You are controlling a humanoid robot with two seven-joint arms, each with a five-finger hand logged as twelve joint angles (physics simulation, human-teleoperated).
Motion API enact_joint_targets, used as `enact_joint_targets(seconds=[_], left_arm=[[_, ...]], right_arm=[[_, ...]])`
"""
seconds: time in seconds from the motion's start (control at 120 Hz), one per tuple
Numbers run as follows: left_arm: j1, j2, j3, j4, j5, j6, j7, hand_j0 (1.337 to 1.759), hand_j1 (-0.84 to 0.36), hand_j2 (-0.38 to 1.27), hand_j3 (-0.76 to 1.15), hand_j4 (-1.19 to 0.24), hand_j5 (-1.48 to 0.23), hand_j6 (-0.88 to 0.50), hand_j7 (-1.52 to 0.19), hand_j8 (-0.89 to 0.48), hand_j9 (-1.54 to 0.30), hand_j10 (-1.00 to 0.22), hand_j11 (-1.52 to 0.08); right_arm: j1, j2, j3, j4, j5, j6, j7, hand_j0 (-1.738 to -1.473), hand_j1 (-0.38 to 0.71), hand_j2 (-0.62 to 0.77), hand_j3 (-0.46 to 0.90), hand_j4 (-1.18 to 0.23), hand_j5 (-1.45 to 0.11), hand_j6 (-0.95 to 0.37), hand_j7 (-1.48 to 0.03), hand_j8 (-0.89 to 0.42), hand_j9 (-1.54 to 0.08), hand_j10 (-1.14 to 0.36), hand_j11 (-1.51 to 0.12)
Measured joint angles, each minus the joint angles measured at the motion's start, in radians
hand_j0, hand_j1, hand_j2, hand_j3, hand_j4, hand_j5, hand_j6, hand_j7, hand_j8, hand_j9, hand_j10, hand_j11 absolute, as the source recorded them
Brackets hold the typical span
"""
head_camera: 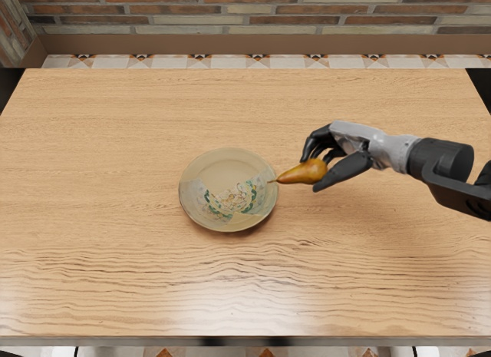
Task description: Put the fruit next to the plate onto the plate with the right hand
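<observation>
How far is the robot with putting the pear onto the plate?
Done: the right hand grasps the pear. In hand: the pear is held just outside the plate, on the picture's right, its stem pointing at the rim. Left: carry it over the plate and set it down; no fruit lies on the plate yet.

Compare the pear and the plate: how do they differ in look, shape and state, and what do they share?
The pear is plain golden brown; the plate is pale with a painted pattern. The pear is small and tapered; the plate is wide, round and shallow. The pear is held sideways by the right hand, stem toward the plate; the plate lies flat on the table. Both have rounded outlines.
</observation>
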Motion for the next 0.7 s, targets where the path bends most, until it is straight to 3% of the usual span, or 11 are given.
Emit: enact_joint_targets(seconds=[0.7], left_arm=[[0.000,0.000,0.000,0.000,0.000,0.000,0.000,1.658,0.32,0.00,0.00,-0.02,-0.03,-0.02,-0.03,-0.02,-0.03,-0.02,-0.03]], right_arm=[[0.045,0.261,-0.004,-0.144,-0.001,-0.002,-0.003,-1.656,0.30,0.23,0.00,-0.74,-1.07,-0.44,-1.01,-0.37,-1.04,-0.61,-1.06]])
